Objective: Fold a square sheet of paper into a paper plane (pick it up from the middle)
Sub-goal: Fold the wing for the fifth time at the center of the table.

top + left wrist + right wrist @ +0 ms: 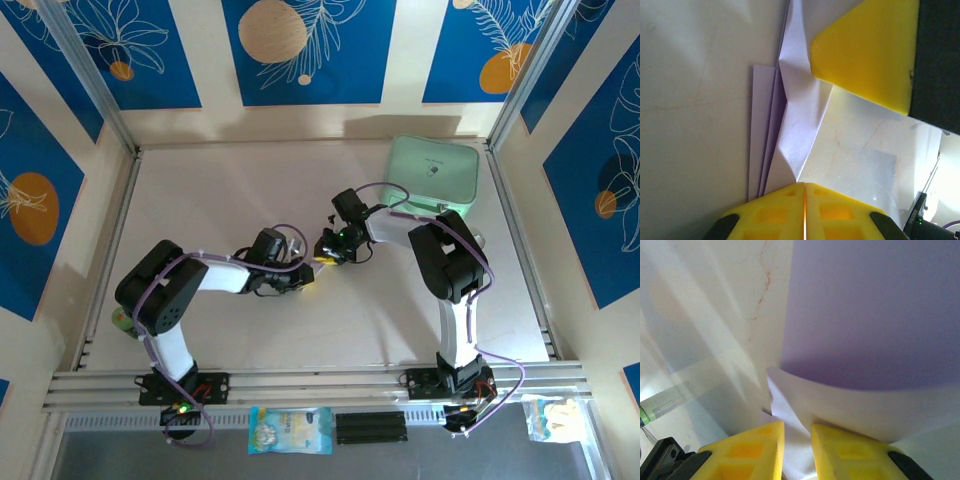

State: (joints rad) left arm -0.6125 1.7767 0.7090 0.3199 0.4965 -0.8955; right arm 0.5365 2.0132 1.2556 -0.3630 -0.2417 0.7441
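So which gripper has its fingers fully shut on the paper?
The left gripper: its yellow fingers meet with no gap, pinching the folded sheet of paper. The right gripper shows a gap between its fingers, with paper in it.
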